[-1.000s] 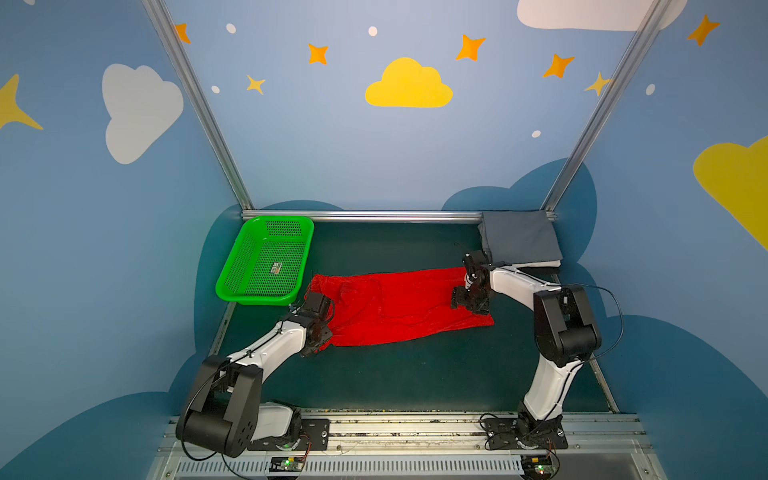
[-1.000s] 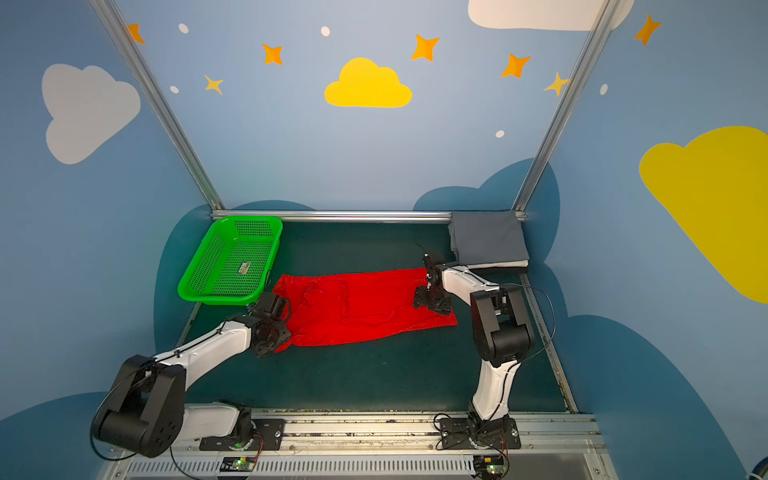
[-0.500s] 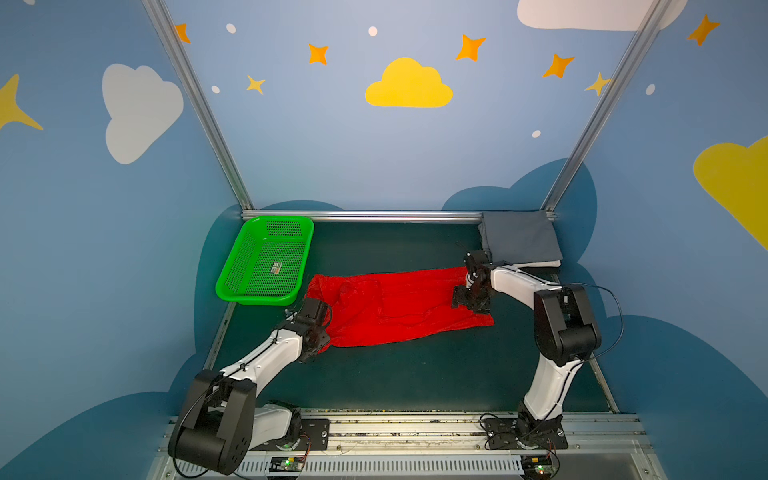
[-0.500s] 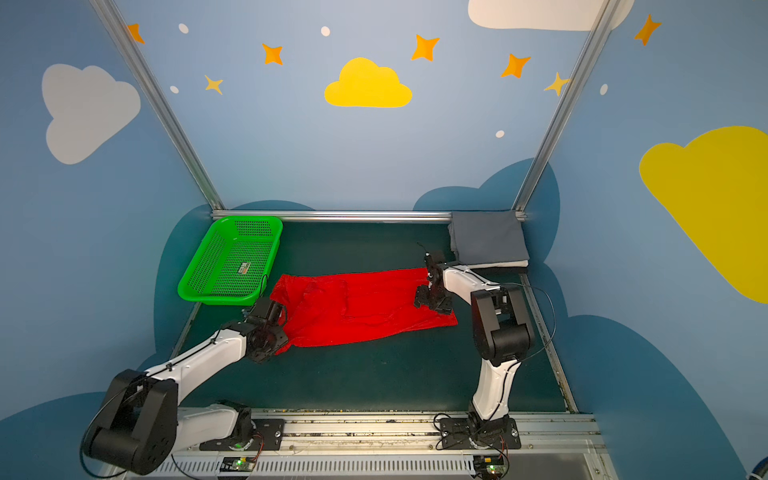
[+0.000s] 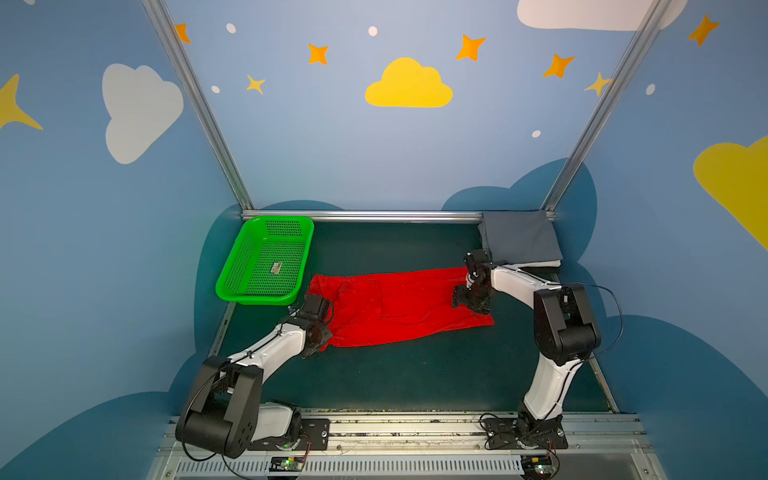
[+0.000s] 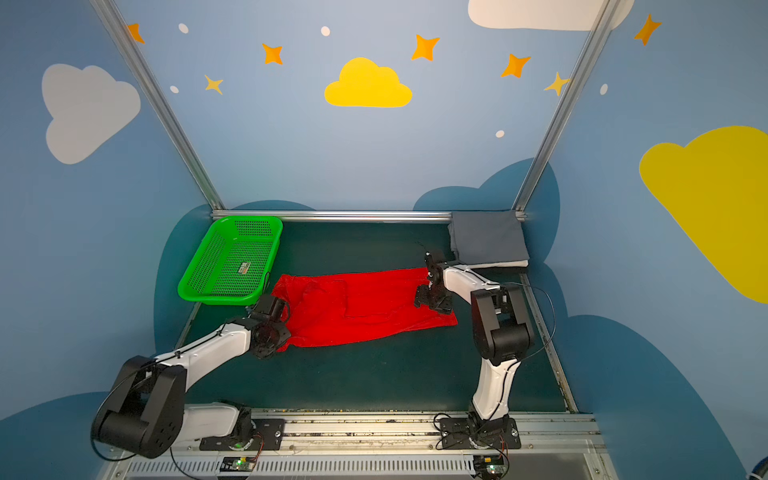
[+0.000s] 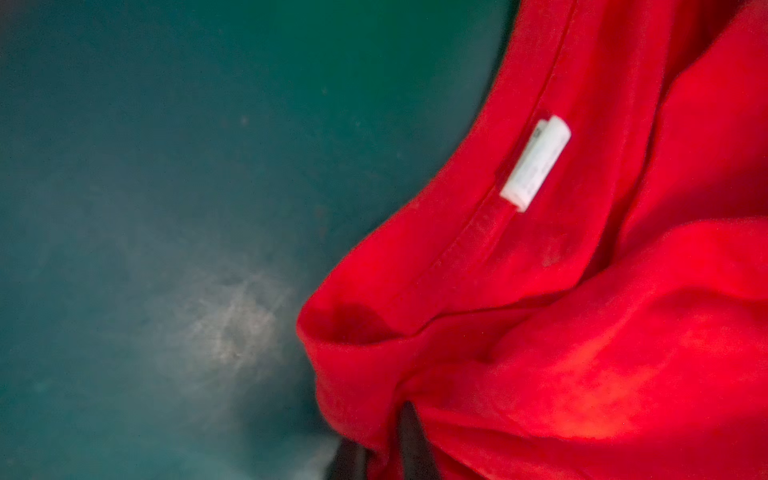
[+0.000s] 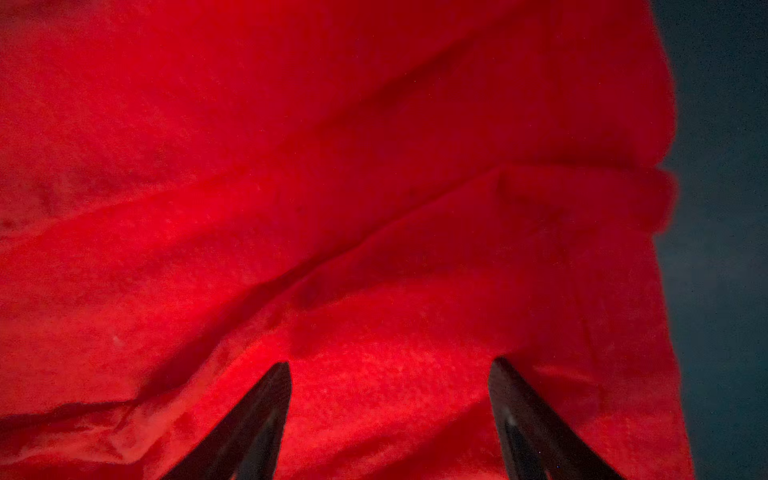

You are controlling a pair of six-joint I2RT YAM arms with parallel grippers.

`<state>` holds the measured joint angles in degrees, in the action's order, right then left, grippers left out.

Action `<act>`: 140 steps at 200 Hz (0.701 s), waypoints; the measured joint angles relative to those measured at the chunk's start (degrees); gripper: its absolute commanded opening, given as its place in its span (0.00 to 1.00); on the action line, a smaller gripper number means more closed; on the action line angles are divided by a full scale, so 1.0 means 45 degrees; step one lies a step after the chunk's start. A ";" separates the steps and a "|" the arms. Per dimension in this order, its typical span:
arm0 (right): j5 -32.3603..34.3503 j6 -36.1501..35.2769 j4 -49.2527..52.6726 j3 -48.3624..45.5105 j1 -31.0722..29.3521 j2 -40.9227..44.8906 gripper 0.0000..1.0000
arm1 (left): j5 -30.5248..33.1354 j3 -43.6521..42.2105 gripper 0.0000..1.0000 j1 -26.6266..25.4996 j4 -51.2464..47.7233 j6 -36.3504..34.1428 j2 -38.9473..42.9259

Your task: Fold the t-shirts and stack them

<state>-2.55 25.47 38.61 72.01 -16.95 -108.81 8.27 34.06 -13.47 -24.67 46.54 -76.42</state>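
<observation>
At the back left you have the green basket (image 5: 232, 266), and all it holds is a small sticker (image 5: 275, 268) on its floor. Its near right corner sits just beside the left end of the red t-shirt (image 5: 399, 307); you cannot tell whether they touch.

Your left gripper (image 7: 380, 451) is clenched on that left end, with red cloth bunched up around its dark fingers (image 7: 411, 436). The white neck label (image 7: 536, 162) shows close by along the collar seam.

The shirt lies in a long wrinkled band across the middle of the mat (image 5: 415, 374). Its near hem slants and its right corner points towards the right arm's base.

Your right gripper (image 8: 388, 374) stands over the right end of the shirt, its fingers (image 8: 257, 415) spread wide with cloth showing between them and nothing pinched.

In the back right corner the folded stack sits against the rear rail (image 5: 361, 215), with the grey shirt (image 5: 519, 241) on top and the edge of a white shirt (image 5: 544, 262) under it. The right arm's wrist passes just beside the stack's near left corner.

For room, you have bare mat between the shirt's far edge and the rear rail. There is a wider open stretch from the near hem to the front frame, between the two arm bases.
</observation>
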 measured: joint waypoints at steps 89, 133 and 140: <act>-0.0121 -0.0063 0.0087 0.0073 0.0083 -0.0053 0.77 | 0.1035 0.0374 0.28 0.0432 -0.1307 -0.1127 0.1297; -0.0126 -0.0097 0.0092 0.0078 0.0083 -0.0053 0.77 | 0.1282 0.0384 0.44 0.0471 -0.1676 -0.1156 0.0738; -0.0126 -0.0097 0.0092 0.0078 0.0083 -0.0053 0.77 | 0.1273 0.0398 0.46 0.0471 -0.1729 -0.1146 0.0743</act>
<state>-3.11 25.04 39.03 72.36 -16.58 -109.06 14.00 35.86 -11.35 -32.45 41.39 -73.08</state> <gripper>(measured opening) 0.773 0.427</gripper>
